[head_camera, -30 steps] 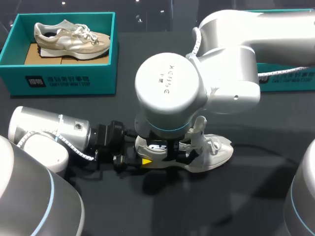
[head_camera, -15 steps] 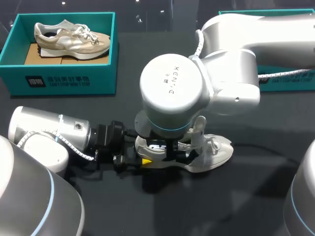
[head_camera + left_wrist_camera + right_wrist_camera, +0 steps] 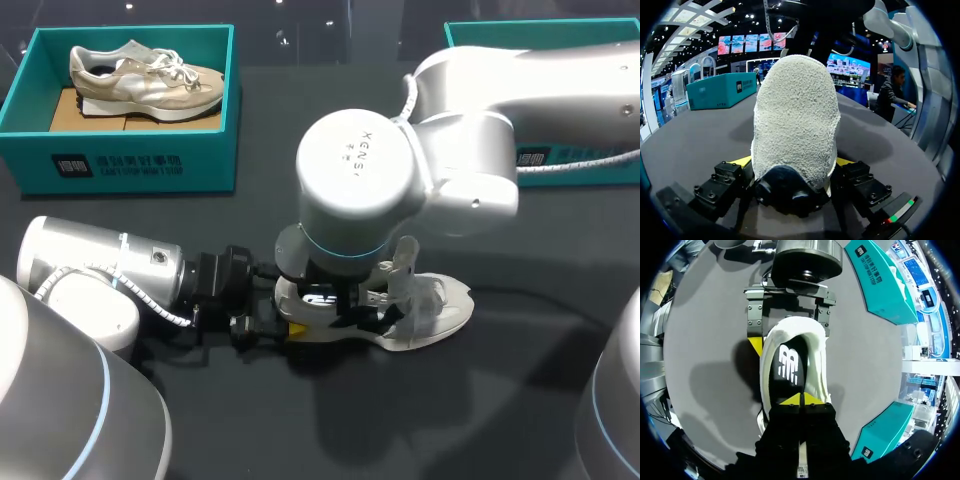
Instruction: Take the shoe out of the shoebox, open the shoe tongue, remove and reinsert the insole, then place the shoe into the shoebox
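Lying on the dark table (image 3: 500, 400), well apart from the teal box (image 3: 222, 110) with white print on its front, the shoe (image 3: 440, 310) is off-white, with a nubby heel and a black insole (image 3: 787, 365) bearing a white logo. The left gripper (image 3: 792, 162) is clamped on its heel. The right gripper (image 3: 801, 399) has its tips together just above the insole.

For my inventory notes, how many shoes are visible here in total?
2. A beige shoe lies in the left shoebox; a white shoe stands on the table, its heel gripped by the left tool. The right shoebox is mostly hidden, so it may hold another.
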